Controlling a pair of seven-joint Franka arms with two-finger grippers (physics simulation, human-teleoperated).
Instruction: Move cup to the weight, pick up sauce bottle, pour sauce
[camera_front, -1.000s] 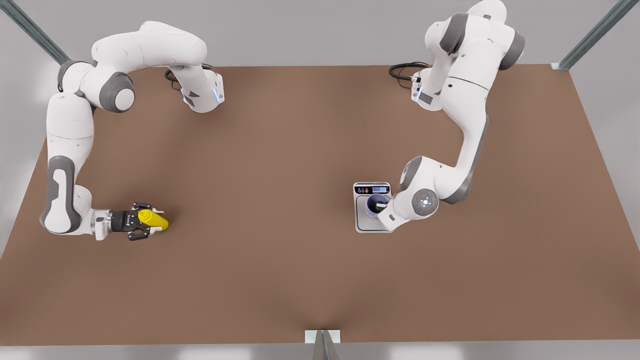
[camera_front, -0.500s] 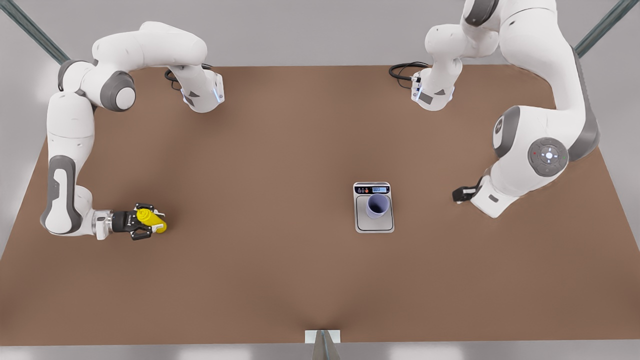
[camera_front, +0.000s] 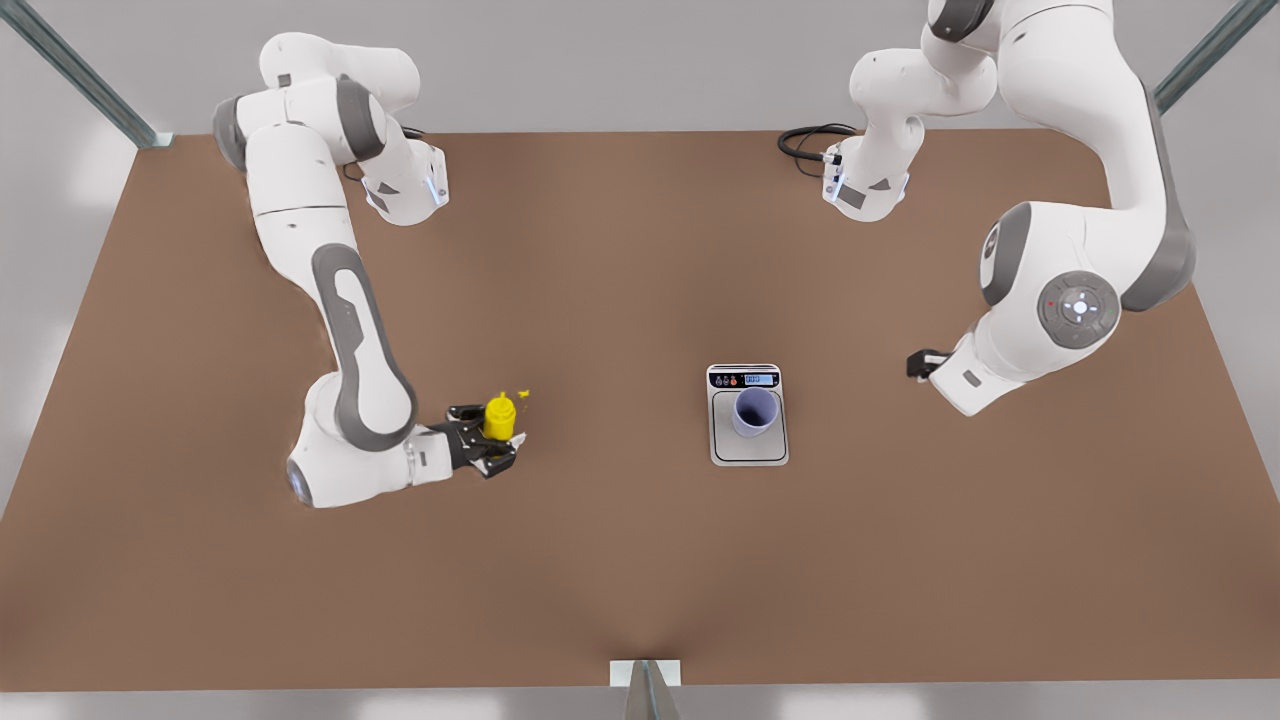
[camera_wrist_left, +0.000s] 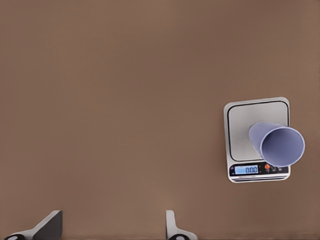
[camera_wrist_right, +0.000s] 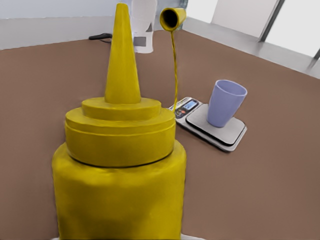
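On the weight (camera_front: 748, 415), at the middle of the worktop (camera_front: 620, 560) toward the front view's right, the cup (camera_front: 755, 411) stands upright and empty on the silver platform, so the first step reads as done. The sauce bottle (camera_front: 499, 416) is upright, well apart from the cup toward the front view's left, with the right hand (camera_front: 488, 446) closed on its body; the right wrist view looks past the bottle's shoulder and nozzle (camera_wrist_right: 121, 55) to the cup and weight beyond. A small yellow cap (camera_wrist_right: 172, 18) hangs off a thin tether beside the nozzle, so the tip looks uncovered. I judge the pick-up as made or nearly so, though whether the bottle's base is off the worktop I cannot tell. The left hand (camera_front: 922, 362) waits near the front view's right edge, apart from the weight, its fingers (camera_wrist_left: 172, 227) spread wide and holding nothing. Left to do: carry the bottle over to the cup, tip the nozzle above its mouth, and pour; no sauce is in the cup yet.
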